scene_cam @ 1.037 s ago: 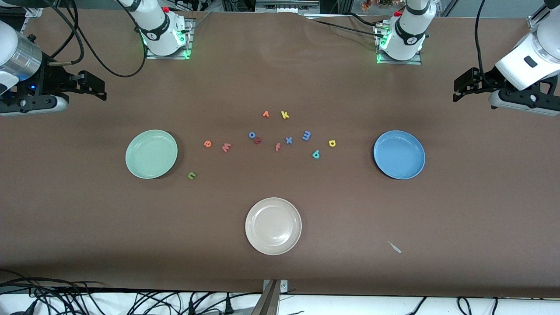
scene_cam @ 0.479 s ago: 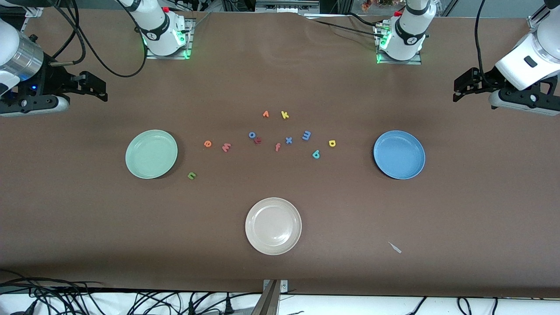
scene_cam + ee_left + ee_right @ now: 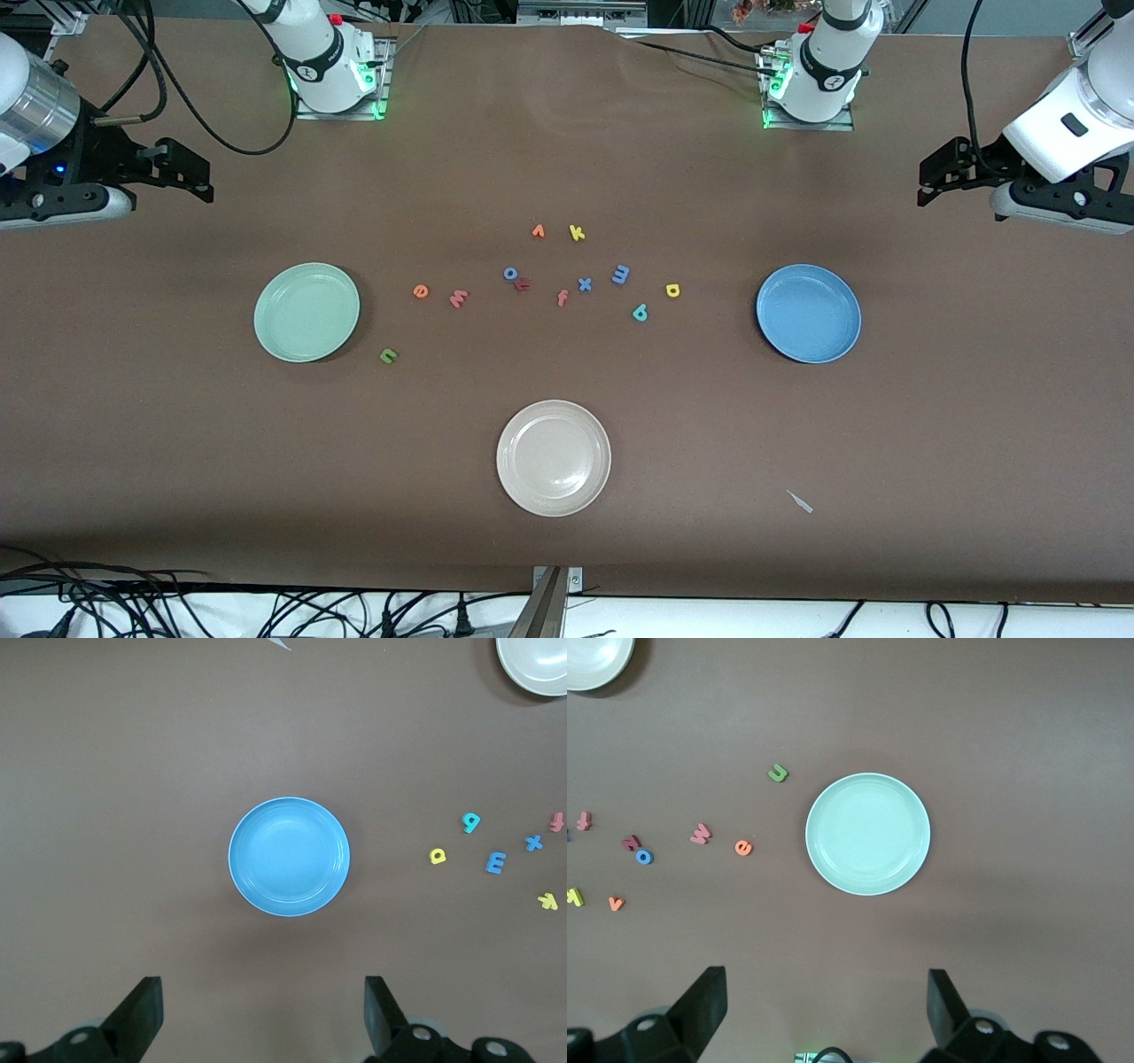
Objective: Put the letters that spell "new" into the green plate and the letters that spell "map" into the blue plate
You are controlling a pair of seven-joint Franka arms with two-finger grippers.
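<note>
The green plate [image 3: 306, 312] [image 3: 868, 834] lies toward the right arm's end, the blue plate [image 3: 808, 313] [image 3: 289, 856] toward the left arm's end. Between them lie the green "n" [image 3: 388, 355] [image 3: 778, 773], orange "e" [image 3: 421, 291], pinkish "w" [image 3: 458, 298], blue "m" [image 3: 621, 274], yellow "a" [image 3: 672, 290] and teal "p" [image 3: 640, 312]. My right gripper [image 3: 199, 173] [image 3: 827, 988] hangs open and empty high above the table by the green plate. My left gripper [image 3: 930, 177] [image 3: 263, 992] hangs open and empty by the blue plate.
A cream plate [image 3: 554, 457] sits nearer the camera at mid-table. Other letters lie among the task's: blue "o" [image 3: 510, 273], a dark red letter [image 3: 523, 284], salmon "f" [image 3: 562, 298], blue "x" [image 3: 585, 283], orange "v" [image 3: 538, 231], yellow "k" [image 3: 577, 233]. A small white scrap [image 3: 800, 501] lies near the front edge.
The right arm's hand has drifted slightly toward the robots' side of the table. The left arm, plates and letters have not moved.
</note>
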